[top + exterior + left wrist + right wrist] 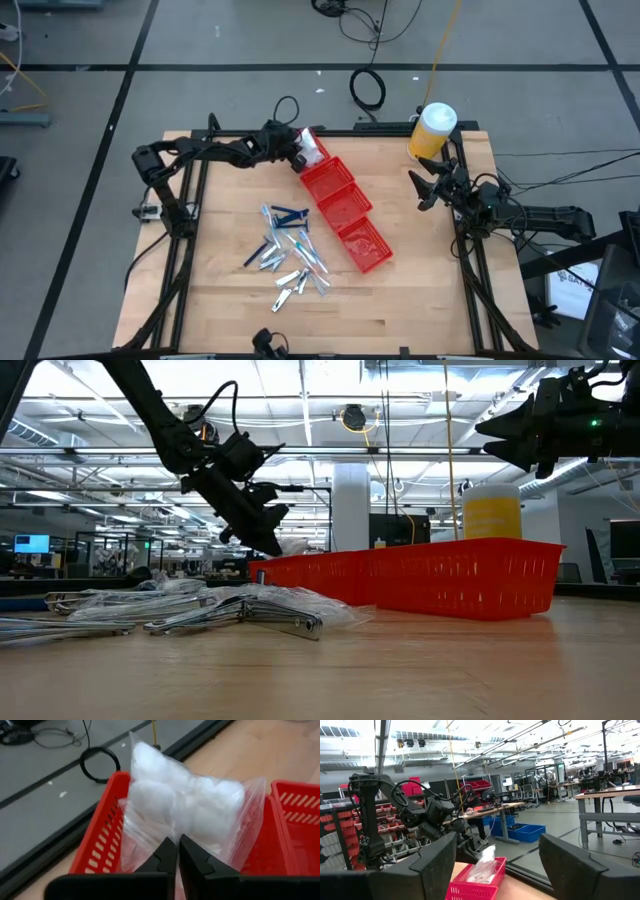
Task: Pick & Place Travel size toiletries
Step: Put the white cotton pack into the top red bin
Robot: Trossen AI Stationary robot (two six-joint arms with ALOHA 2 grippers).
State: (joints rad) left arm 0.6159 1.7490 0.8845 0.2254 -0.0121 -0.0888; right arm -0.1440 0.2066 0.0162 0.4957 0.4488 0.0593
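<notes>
A clear packet of white soft balls (185, 810) stands in the far bin of a row of four red bins (345, 205), at the table's far side. My left gripper (176, 857) is shut on it there; it also shows in the high view (298, 155). The other travel size toiletries (290, 255), dark blue pieces, clear-wrapped sticks and silvery pieces, lie in a loose pile on the table left of the bins. My right gripper (425, 188) waits open above the table's right edge, with nothing between its fingers. My left gripper pinches the packet's clear plastic edge (172, 836) between its two fingertips. The fingers slant down from the table's left side. The packet stands up beyond the fingers with its lower part inside the far red bin (100, 835); whether it rests on the bin's floor is hidden.
A tall yellow bottle with a white cap (432, 130) stands at the table's far right corner. The nearest part of the table (400, 310) is bare wood. Black frame rails run along the table's left and right sides.
</notes>
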